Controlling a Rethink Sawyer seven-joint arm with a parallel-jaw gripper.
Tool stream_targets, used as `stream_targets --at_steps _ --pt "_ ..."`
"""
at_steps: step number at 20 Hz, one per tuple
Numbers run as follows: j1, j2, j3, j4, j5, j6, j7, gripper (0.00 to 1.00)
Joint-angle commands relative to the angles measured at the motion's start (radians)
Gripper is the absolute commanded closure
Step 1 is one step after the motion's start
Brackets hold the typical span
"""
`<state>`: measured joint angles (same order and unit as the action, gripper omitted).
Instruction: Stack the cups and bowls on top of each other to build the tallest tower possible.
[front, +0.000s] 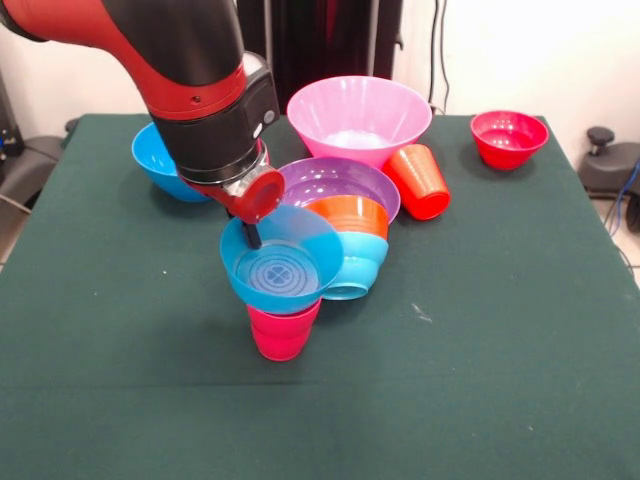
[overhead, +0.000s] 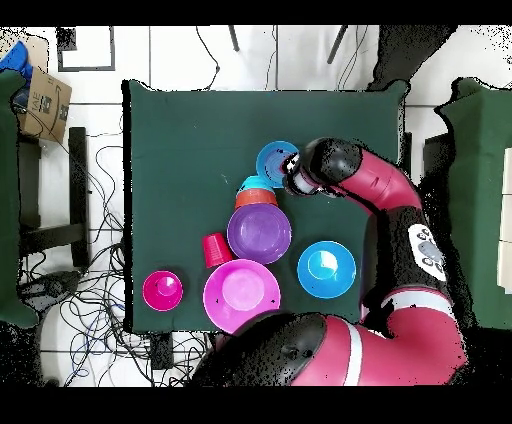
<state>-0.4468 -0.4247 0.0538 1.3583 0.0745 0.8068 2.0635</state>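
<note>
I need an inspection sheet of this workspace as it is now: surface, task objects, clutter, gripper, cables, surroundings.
Surface: green cloth table, a few pale specks.
Job's things: small blue bowl tilted on the upright pinkish-red cup; orange bowl nested in the light-blue bowl; purple bowl behind them; large pink bowl; orange-red cup lying on its side; deep blue bowl; small red bowl apart.
Clutter: nothing seen on the table.
Gripper: gripper at the small blue bowl's rim; open or shut cannot be told.
Cables: tangled cables on the floor.
Surroundings: cardboard box, tiled floor.
</note>
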Motion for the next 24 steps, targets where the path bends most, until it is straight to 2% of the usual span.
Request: stream_targets --at_steps 1,24 --pt "0.038 0.033 0.025 0.011 -0.045 -0.001 0.042 1.0" --pt "0.041 0.009 0.03 0.013 -0.022 0.058 0.041 1.0"
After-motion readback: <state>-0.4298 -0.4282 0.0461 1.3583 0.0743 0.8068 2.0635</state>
